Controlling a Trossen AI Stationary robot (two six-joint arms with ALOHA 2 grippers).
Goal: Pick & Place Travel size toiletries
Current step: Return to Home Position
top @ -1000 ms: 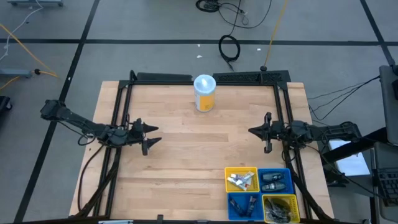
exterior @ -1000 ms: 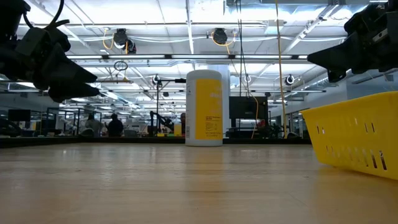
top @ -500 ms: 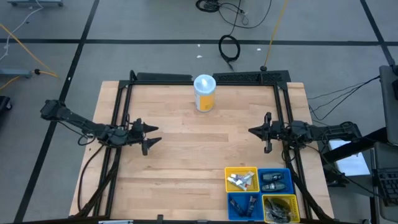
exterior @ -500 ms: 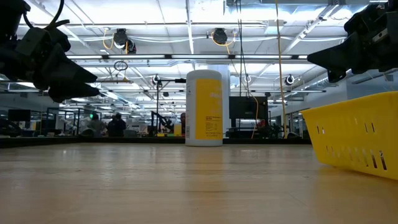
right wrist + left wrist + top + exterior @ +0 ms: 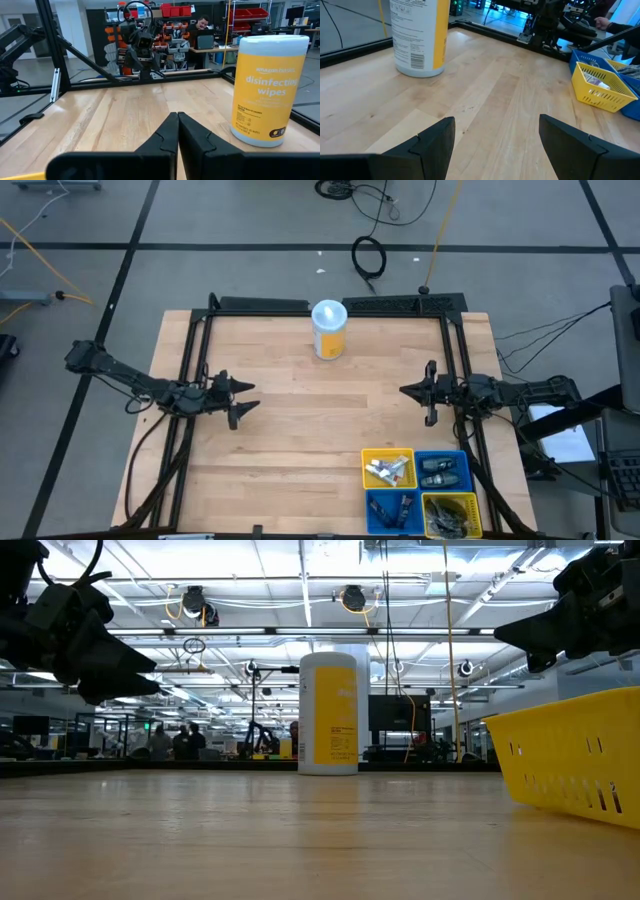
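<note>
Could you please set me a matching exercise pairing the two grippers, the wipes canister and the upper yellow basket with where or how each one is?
Column one:
1. left gripper
2. right gripper
3. wipes canister
4. yellow basket

Column two:
A. fingers shut together, holding nothing
B. upright at the top middle of the table in the high view
C. fingers apart, holding nothing
D. lower right of the table in the high view

Pairs: 1-C, 2-A, 3-B, 4-D

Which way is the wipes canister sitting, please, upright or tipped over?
Upright: the wipes canister stands on its base on the table, its label reading level.
</note>
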